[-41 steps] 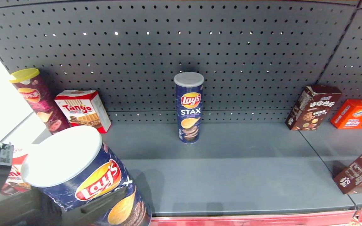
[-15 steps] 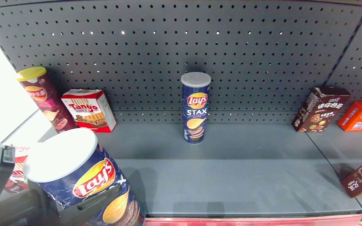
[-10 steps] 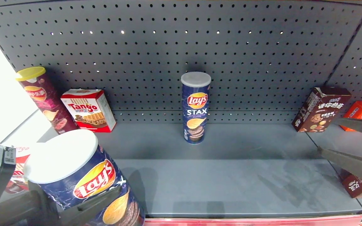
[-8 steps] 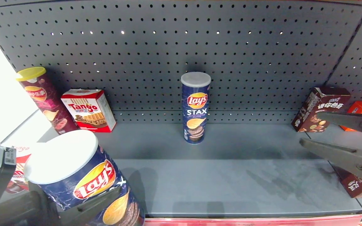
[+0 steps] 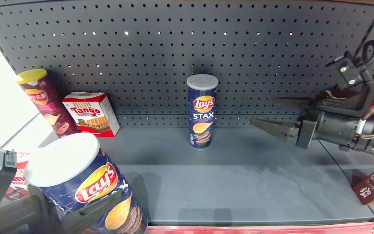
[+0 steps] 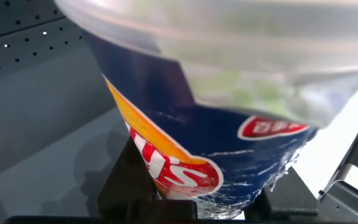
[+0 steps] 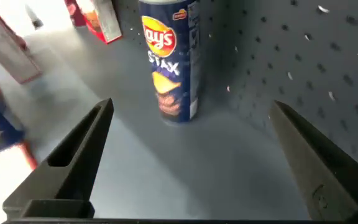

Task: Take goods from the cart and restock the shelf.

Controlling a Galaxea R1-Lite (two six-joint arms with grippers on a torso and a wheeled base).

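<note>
- Two pincers are now at the shelf: within the last second the right pincer has swung in from the right, spread and empty, its tips aimed at the standing can but not touching it.
- Meanwhile the left pincer keeps pinching the held can at the near left, above the shelf's front edge.
- Upright at the far middle, the standing can stays put against the back panel.
- Likely the right arm means to steady or shift the standing can, and the held can is not yet placed.

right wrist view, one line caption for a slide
Open right gripper faces a blue chip can standing upright on the shelf.
</note>
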